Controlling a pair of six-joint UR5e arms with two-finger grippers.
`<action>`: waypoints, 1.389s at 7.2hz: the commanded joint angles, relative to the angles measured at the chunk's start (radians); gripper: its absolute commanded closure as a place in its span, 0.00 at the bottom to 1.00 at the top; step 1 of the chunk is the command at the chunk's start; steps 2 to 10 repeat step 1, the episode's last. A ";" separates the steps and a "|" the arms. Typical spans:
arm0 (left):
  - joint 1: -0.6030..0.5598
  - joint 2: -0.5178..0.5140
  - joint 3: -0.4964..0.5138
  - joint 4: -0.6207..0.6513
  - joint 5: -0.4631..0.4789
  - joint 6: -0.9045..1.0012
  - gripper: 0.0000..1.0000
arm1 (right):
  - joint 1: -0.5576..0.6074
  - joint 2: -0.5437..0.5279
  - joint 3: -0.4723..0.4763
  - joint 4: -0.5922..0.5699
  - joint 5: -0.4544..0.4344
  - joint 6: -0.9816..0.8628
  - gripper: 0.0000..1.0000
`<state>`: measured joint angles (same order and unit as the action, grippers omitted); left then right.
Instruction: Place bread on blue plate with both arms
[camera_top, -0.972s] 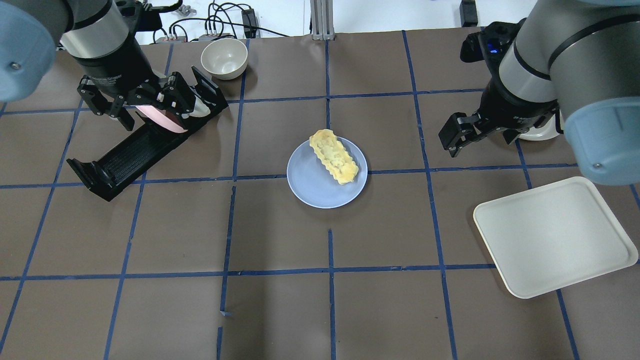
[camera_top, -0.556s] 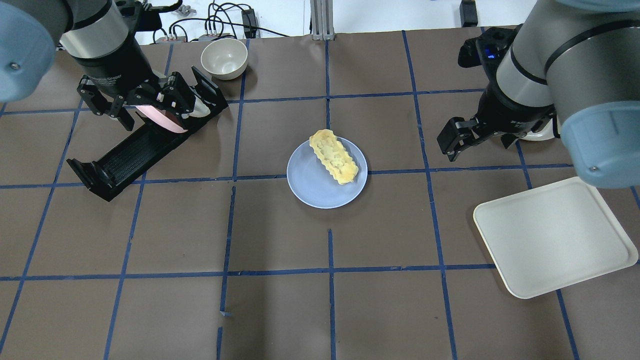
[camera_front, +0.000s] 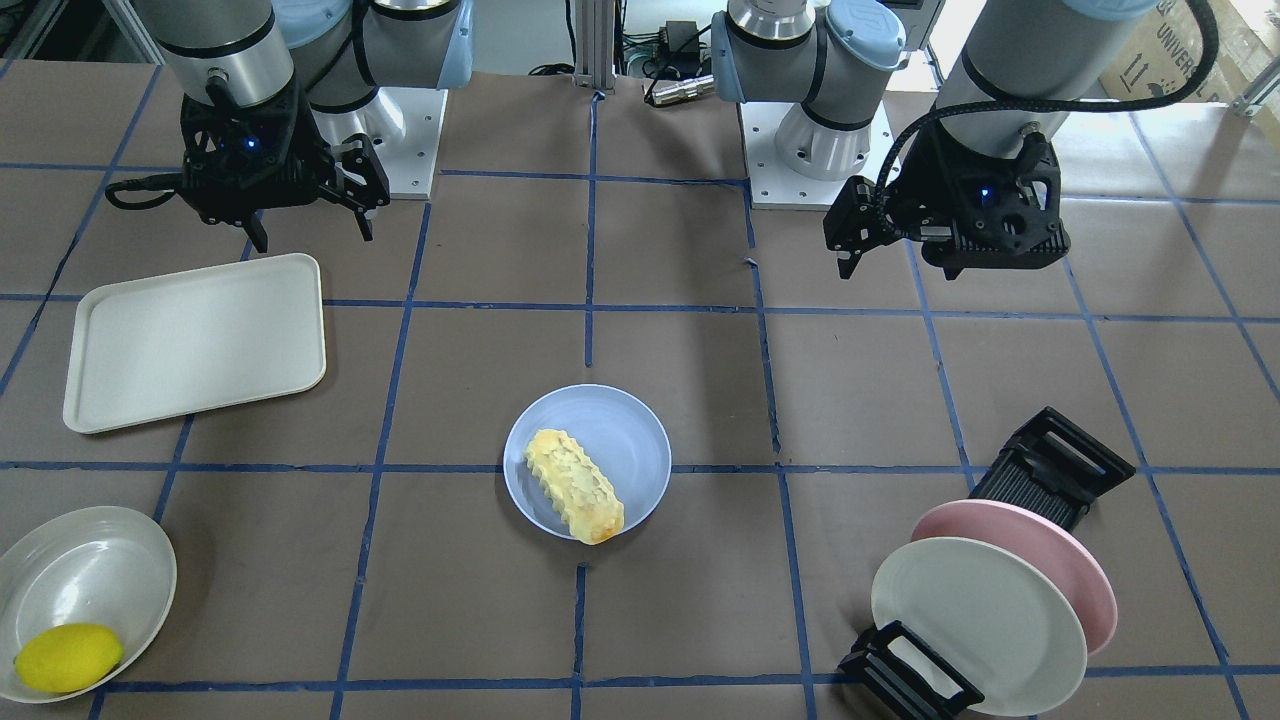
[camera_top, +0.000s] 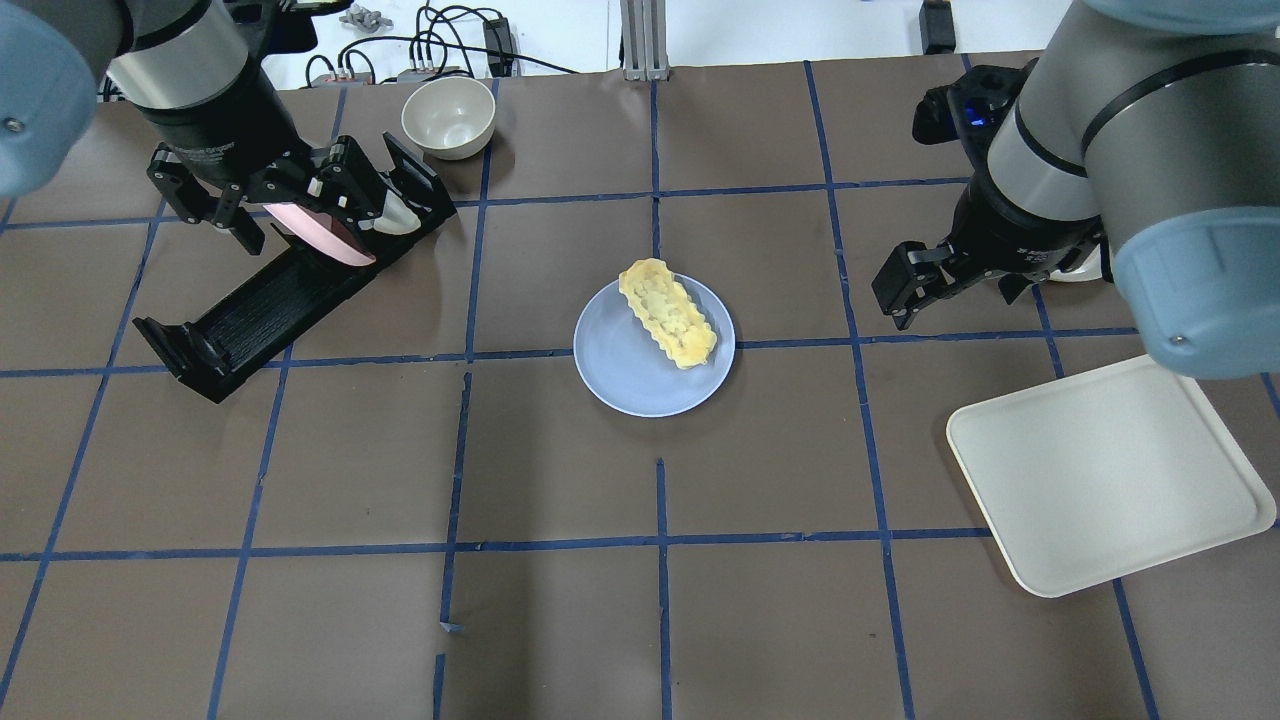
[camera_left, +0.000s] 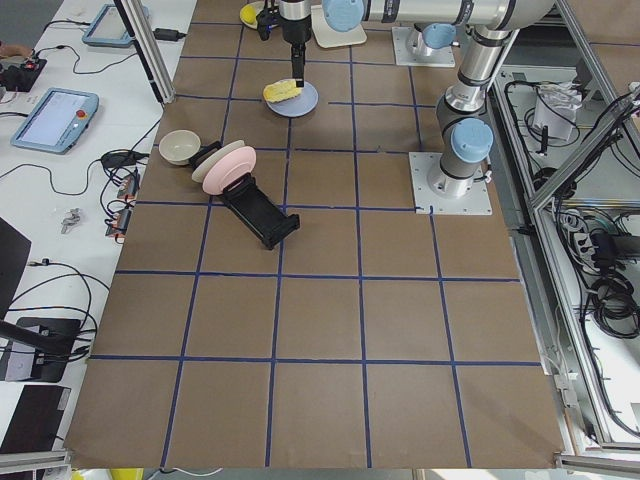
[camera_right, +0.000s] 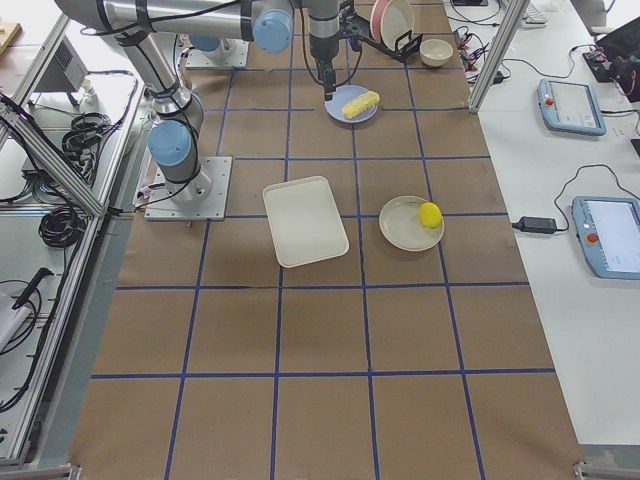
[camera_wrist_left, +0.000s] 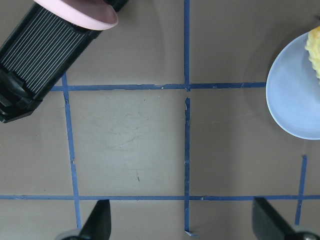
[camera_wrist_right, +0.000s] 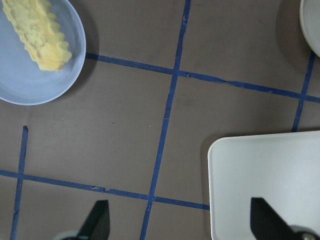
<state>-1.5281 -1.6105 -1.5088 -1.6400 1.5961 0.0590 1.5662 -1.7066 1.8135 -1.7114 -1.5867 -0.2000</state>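
The bread (camera_top: 668, 313), a pale-yellow ridged loaf, lies diagonally on the blue plate (camera_top: 622, 380) at the table's middle, one end at the rim. It also shows in the front view (camera_front: 574, 485) on that plate (camera_front: 625, 432). My left gripper (camera_top: 300, 225) is open and empty, high over bare table, well left of the plate. My right gripper (camera_top: 950, 290) is open and empty, well right of the plate. In the left wrist view the gripper (camera_wrist_left: 184, 225) is open, the plate (camera_wrist_left: 295, 95) at the right edge. In the right wrist view the gripper (camera_wrist_right: 180, 225) is open, the bread (camera_wrist_right: 37, 32) at top left.
A black dish rack (camera_top: 270, 290) at the left holds a pink plate (camera_front: 1060, 560) and a cream-white plate (camera_front: 975, 620). A cream bowl (camera_top: 448, 117) stands behind it. A cream tray (camera_top: 1105, 475) lies at the right. A white dish (camera_front: 90, 570) holds a lemon (camera_front: 68, 657).
The right arm has shifted a little toward the table's middle. Both grippers stay open. Bread and plate have not moved.
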 joint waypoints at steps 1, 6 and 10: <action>0.017 0.014 0.009 -0.006 -0.004 0.044 0.00 | 0.000 0.001 0.012 -0.002 0.001 0.001 0.00; 0.017 0.014 0.009 -0.006 -0.004 0.044 0.00 | 0.000 0.001 0.012 -0.002 0.001 0.001 0.00; 0.017 0.014 0.009 -0.006 -0.004 0.044 0.00 | 0.000 0.001 0.012 -0.002 0.001 0.001 0.00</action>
